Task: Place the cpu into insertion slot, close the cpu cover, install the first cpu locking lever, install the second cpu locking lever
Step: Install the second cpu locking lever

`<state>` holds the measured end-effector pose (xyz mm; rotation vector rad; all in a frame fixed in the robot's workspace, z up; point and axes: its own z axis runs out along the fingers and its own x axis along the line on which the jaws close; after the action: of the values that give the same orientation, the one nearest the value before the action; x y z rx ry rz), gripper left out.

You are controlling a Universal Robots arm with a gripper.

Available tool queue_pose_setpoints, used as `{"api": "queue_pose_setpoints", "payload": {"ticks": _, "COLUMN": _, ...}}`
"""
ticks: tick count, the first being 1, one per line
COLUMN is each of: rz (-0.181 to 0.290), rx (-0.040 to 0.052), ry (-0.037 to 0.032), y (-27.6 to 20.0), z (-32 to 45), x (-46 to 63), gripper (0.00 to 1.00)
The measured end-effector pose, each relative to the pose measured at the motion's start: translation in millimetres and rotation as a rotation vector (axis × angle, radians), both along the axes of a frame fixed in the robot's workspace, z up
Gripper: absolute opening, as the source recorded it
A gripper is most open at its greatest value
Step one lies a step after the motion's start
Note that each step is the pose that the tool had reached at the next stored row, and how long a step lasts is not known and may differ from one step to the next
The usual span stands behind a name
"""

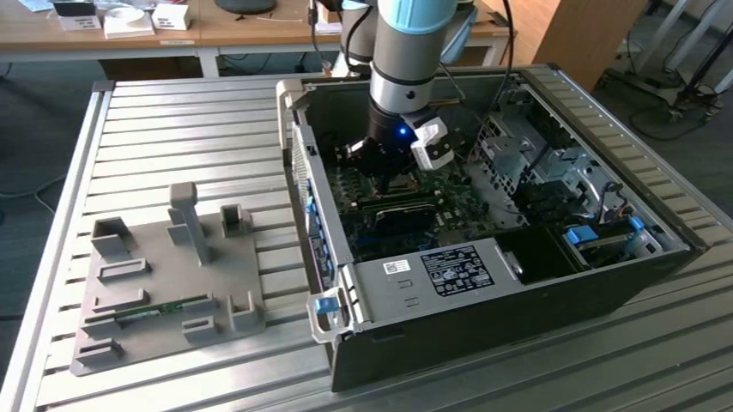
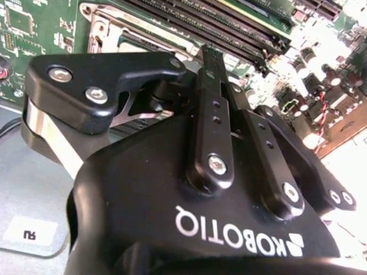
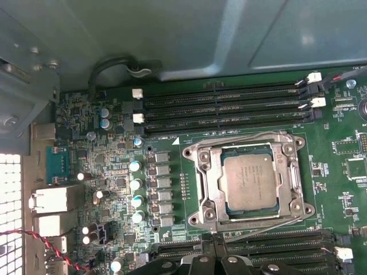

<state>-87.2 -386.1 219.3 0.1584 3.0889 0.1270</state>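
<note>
Fingers (image 2: 213, 63) of the gripper (image 1: 396, 176): they are shut together, holding nothing; in the second wrist view their black links hide the tips, which reach down toward the green motherboard (image 3: 114, 149). In the exterior view the gripper sits low inside the open computer case (image 1: 641, 283), above the board.

Position of the cpu (image 3: 250, 182): seated in the insertion slot (image 3: 228, 213), just beyond the black finger parts at the edge of the first wrist view. Nothing visibly touches it.

Counts, first wrist view: one cpu, one insertion slot, one cpu cover (image 3: 209, 183), four long black memory slots (image 3: 223, 106) on the far side of the socket, more of them on the near side, partly hidden by the fingers.

Appearance: cpu is a flat square chip, dull silvery top, lying level. The cpu cover, a silvery metal frame with a square cut-out, lies down around the chip. A thin wire lever (image 3: 229, 136) runs along the socket edge nearest the four slots.

In the exterior view, a grey fixture plate (image 1: 160, 283) lies on the slatted table (image 1: 184, 129) at the exterior view's left of the case.
</note>
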Motion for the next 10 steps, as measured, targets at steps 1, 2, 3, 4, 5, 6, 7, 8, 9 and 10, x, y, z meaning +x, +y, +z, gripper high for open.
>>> {"api": "queue_pose_setpoints", "payload": {"ticks": 1, "rz": 0.0, "rx": 0.0, "ry": 0.0, "y": 0.1, "z": 0.0, "x": 0.0, "gripper": 0.11}}
{"api": "queue_pose_setpoints", "payload": {"ticks": 2, "rz": 0.001, "rx": -0.0002, "ry": 0.0001, "y": 0.3, "z": 0.1, "x": 0.0, "gripper": 0.11}}
{"api": "queue_pose_setpoints", "payload": {"ticks": 3, "rz": 0.001, "rx": -0.0001, "ry": 0.0001, "y": 0.4, "z": 0.0, "x": 0.0, "gripper": 0.11}}
{"api": "queue_pose_setpoints", "payload": {"ticks": 4, "rz": 0.002, "rx": -0.0001, "ry": 0.0001, "y": 0.6, "z": -0.2, "x": 0.0, "gripper": 0.11}}
{"api": "queue_pose_setpoints", "payload": {"ticks": 5, "rz": 0.002, "rx": 0.0, "ry": 0.0, "y": 0.8, "z": -0.7, "x": 0.0, "gripper": 0.11}}
{"api": "queue_pose_setpoints", "payload": {"ticks": 6, "rz": 0.004, "rx": -0.0002, "ry": 0.0, "y": 0.8, "z": -1.7, "x": 0.0, "gripper": 0.11}}
{"api": "queue_pose_setpoints", "payload": {"ticks": 7, "rz": 0.005, "rx": 0.0003, "ry": -0.0004, "y": 0.8, "z": -3.1, "x": 0.0, "gripper": 0.11}}
{"api": "queue_pose_setpoints", "payload": {"ticks": 8, "rz": 0.006, "rx": 0.0004, "ry": -0.0006, "y": 0.8, "z": -4.5, "x": 0.0, "gripper": 0.11}}
{"api": "queue_pose_setpoints", "payload": {"ticks": 9, "rz": 0.007, "rx": 0.0006, "ry": -0.0009, "y": 0.8, "z": -6.1, "x": 0.0, "gripper": 0.11}}
{"api": "queue_pose_setpoints", "payload": {"ticks": 10, "rz": 0.009, "rx": 0.0008, "ry": -0.0009, "y": 0.8, "z": -7.5, "x": -0.1, "gripper": 0.11}}
